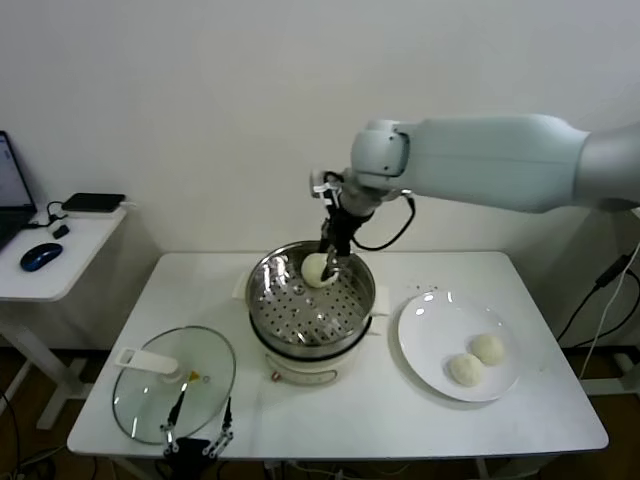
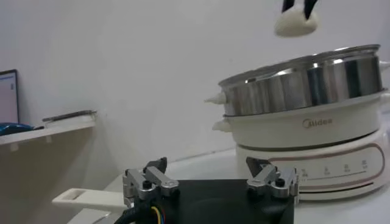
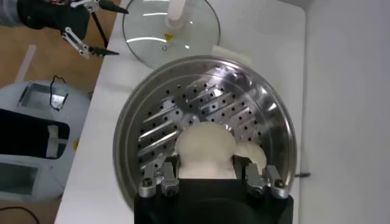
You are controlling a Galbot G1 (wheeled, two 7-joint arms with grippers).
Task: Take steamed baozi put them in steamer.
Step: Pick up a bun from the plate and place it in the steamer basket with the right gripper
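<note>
My right gripper is shut on a steamed baozi and holds it over the far side of the steamer, just above the rim. In the right wrist view the fingers clamp this baozi above the perforated floor. A second baozi lies in the steamer behind it. Two more baozi lie on the white plate. My left gripper is open and empty at the table's front edge. In its own view it faces the steamer and the held baozi.
A round glass lid with a white handle lies front left, beside my left gripper; it also shows in the right wrist view. A side table with a mouse stands far left. Wall behind the table.
</note>
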